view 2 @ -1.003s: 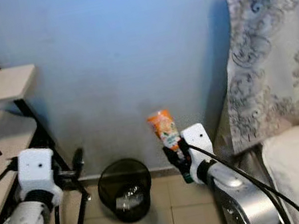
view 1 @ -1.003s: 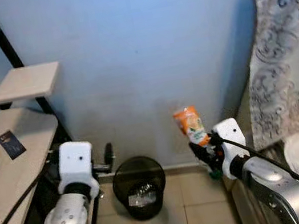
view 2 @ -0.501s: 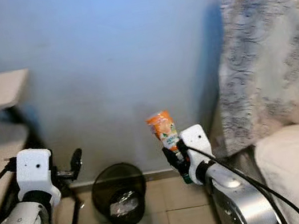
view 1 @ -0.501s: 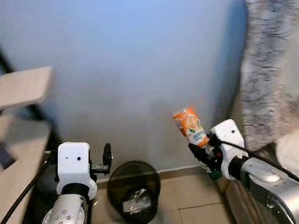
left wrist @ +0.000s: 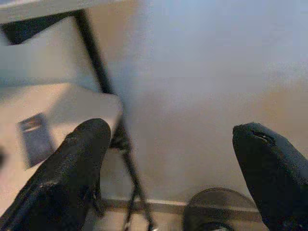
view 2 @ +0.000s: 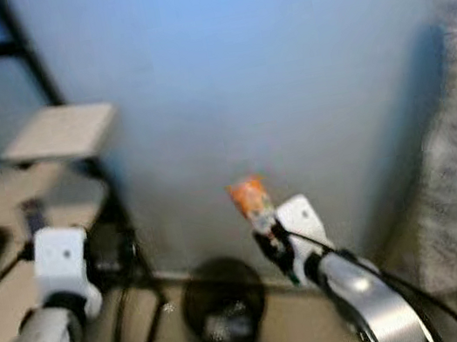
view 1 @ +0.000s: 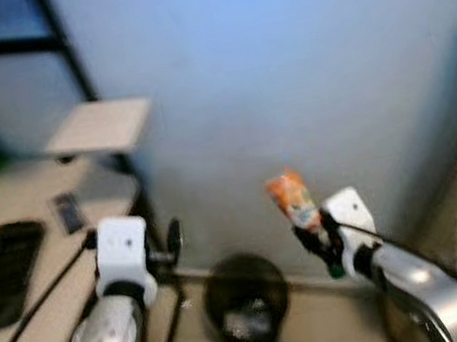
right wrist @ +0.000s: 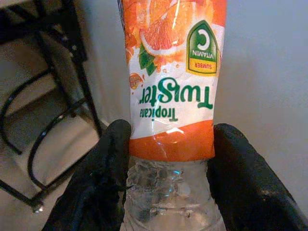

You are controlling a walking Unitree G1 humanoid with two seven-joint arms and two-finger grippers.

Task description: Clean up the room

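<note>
My right claw [right wrist: 168, 187] is clenched on a plastic Tropicana Twister bottle [right wrist: 171, 91], one black finger [right wrist: 98, 185] pressed to each side just under the orange label. In the right wrist view the label reads "Tropicana Twister" in green, upside down, with a "Vitamin C" badge and orange slices above it; the far end of the bottle is cut off by the frame. From the head views the bottle [view 1: 294, 201] stands nearly upright in front of the blue wall [view 1: 279, 56], its long axis tilted slightly to my left, green cap down inside the grip, I believe, though blur makes that hard to confirm.

Below and to the left of it a black mesh wastebasket [view 1: 245, 301] sits on the tiled floor against the wall; its contents are too smeared to name.

My left claw [left wrist: 168, 168] is released, fingers wide apart, pointing at the wall near a black shelf leg. Beside it the beige surface [view 1: 55, 290] carries a dark flat device [view 1: 7, 272] and a small card [view 1: 68, 213] near its wall-side edge.
</note>
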